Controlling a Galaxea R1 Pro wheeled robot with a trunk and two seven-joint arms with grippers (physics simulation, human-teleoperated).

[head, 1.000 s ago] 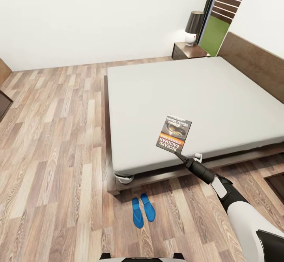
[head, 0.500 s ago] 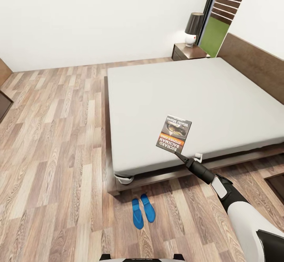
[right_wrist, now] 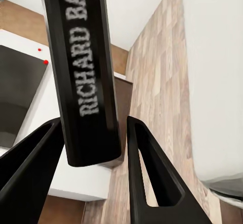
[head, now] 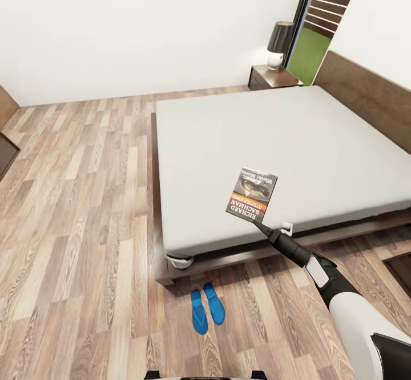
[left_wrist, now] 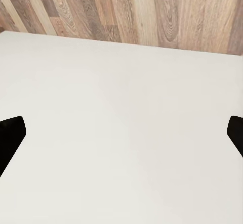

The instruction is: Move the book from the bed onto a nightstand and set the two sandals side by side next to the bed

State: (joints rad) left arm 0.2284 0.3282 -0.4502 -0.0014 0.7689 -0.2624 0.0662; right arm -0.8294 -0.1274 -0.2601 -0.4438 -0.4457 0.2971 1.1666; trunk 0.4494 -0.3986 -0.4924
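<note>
Right hand point(head: 258, 226) pinches the book point(head: 252, 194) above the bed point(head: 319, 140); sandals point(head: 206, 306) already paired, nightstand point(head: 273, 75) delivery remains.

The bed point(head: 297, 134) carries nothing on its broad mattress, so the way across it toward the nightstand point(head: 273, 76) lies open. A lamp point(head: 279, 44) stands on the nightstand, leaving bare top beside it, and the headboard point(head: 365, 97) walls off the bed's right side. The right gripper point(head: 255, 223) clamps the book point(head: 252, 194) (lifted over the bed's near edge). The sandals point(head: 206, 306) lie on open floor point(head: 80, 208) just before the bed's corner.
</note>
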